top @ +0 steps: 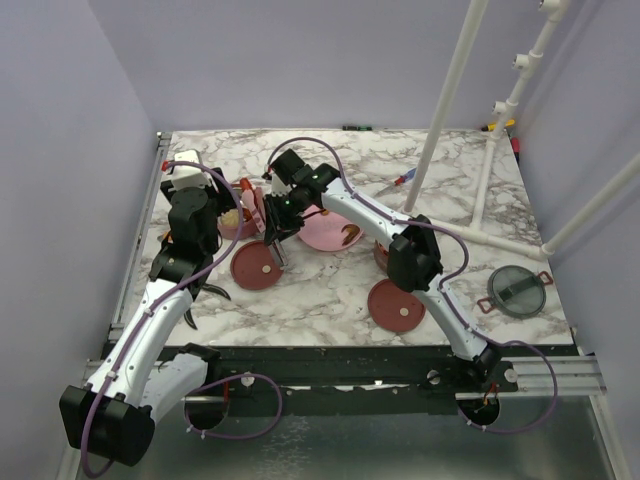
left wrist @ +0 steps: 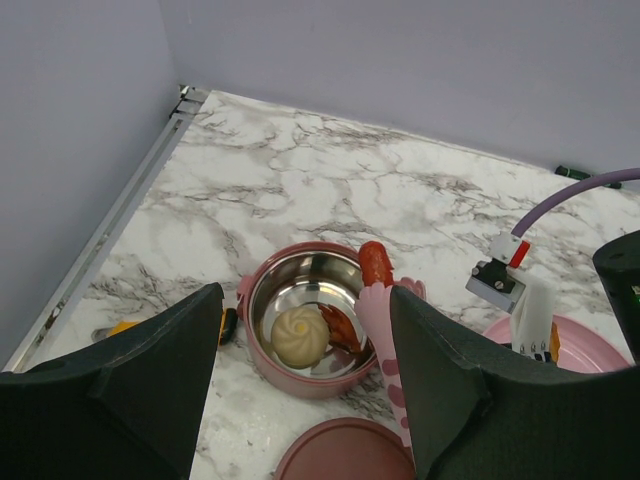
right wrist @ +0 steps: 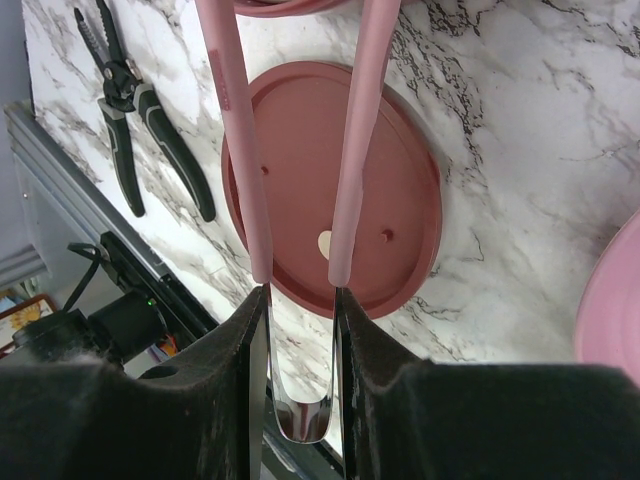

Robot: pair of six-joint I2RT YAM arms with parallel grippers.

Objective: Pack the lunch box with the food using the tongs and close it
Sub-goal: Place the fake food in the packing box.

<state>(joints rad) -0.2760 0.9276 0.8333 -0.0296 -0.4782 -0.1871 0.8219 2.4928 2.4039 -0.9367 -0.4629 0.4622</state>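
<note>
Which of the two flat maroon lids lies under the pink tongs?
The left lid, with the tongs crossing above it; the right lid lies clear of them.

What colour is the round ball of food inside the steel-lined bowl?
Cream; the ball shows best in the left wrist view.

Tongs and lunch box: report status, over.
Left gripper open by bowl tier. Right gripper shut on tongs, sausage pinched at rim. Bun already inside. Maroon lid alongside, not blocking.
</note>
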